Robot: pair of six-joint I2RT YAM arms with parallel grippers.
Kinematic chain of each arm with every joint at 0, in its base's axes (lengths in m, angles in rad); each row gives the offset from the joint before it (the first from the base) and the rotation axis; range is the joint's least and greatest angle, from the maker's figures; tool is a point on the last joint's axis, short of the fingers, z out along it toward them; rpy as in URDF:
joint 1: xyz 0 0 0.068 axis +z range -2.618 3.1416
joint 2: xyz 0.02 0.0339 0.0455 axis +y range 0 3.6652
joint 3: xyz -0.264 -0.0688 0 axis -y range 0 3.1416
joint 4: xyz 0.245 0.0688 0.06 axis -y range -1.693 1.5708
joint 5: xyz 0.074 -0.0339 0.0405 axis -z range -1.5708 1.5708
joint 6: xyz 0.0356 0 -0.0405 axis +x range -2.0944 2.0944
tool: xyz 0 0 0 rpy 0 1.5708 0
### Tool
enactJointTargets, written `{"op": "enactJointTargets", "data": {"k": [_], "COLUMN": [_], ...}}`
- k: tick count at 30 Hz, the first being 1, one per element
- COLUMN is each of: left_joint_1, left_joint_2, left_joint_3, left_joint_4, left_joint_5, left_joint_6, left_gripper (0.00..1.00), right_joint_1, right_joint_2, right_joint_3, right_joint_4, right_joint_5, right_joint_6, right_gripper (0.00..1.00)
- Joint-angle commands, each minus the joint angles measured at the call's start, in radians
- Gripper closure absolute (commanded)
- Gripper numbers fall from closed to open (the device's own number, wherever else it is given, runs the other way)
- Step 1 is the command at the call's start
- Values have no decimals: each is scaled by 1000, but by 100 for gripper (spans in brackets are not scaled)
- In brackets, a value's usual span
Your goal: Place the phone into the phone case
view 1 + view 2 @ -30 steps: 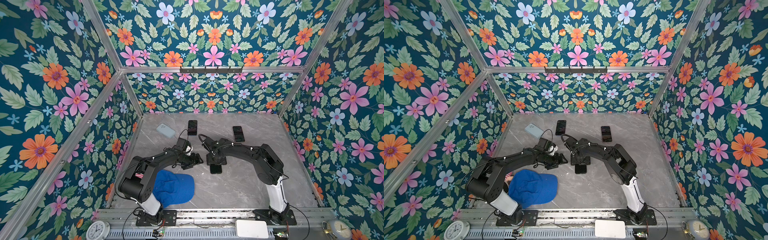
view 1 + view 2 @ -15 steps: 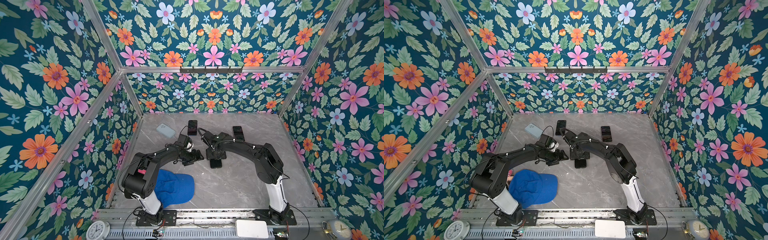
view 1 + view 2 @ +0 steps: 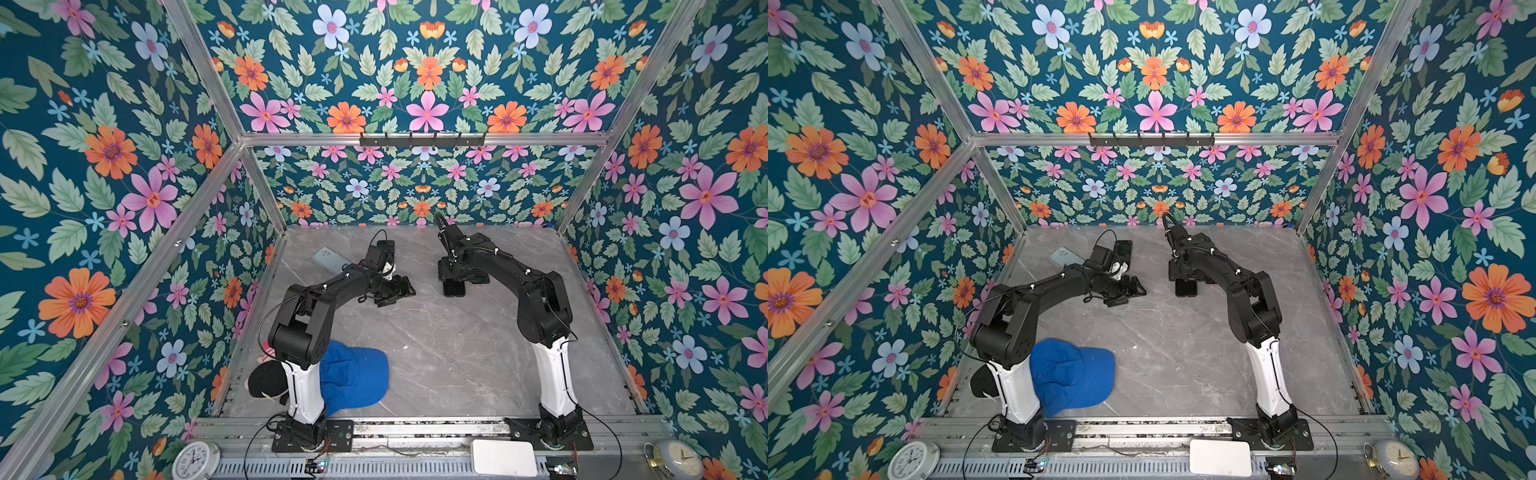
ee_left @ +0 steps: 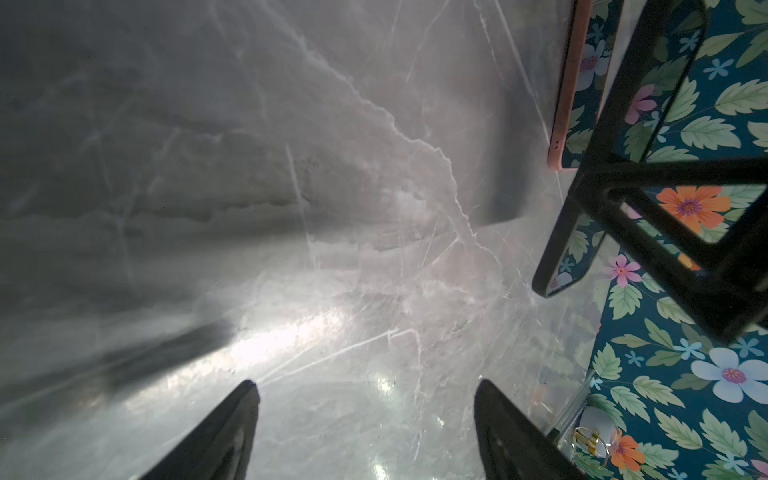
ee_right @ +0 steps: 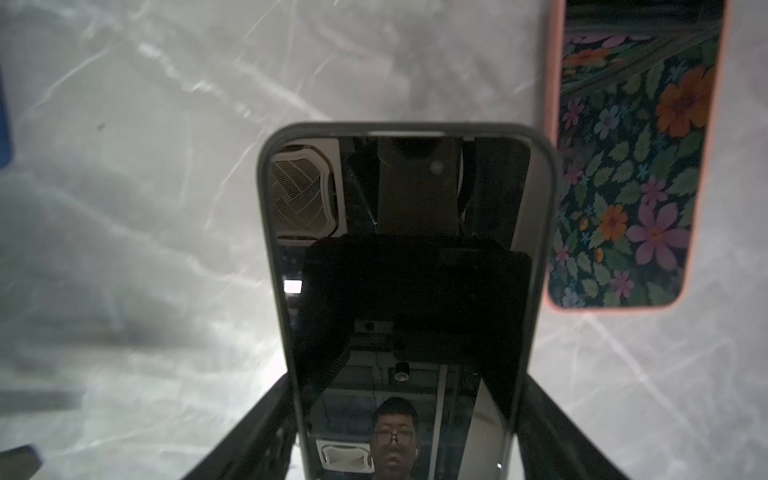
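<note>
While pinching phone (image 5: 399,249) across its long edges in right gripper (image 5: 405,395), treat as stiff, slick, breakable; note left gripper (image 4: 365,388) wide, empty.

Table ctr (image 3: 436,353) free; blue cap (image 3: 357,380) (near-left) out of the way.

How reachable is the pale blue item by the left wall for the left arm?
Probably yes: the pale blue item lies uncovered beside the left forearm, though the open, empty left hand points away, so the arm must fold back.
</note>
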Motion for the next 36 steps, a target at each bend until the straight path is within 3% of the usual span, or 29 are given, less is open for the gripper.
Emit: {"op": "enactJointTargets", "data": {"k": [1,21,36], "left_joint_1": [5,11,17], "left_joint_2": [26,89,89], "left_joint_3": [34,75,58], "left_joint_4": [-26,-14,-2], "left_joint_5": [1,32,40], "left_joint_6": [13,9,10], "left_gripper": [17,18,18], "right_joint_1": [-15,-71,-85], "right_joint_2": [34,202,248], "right_joint_3": [47,250,285], "right_joint_4": [-7,-43,-54], "right_joint_5": [-18,-47,-30], "right_joint_6": [-70,-133,-147], "right_gripper": [44,47,47]}}
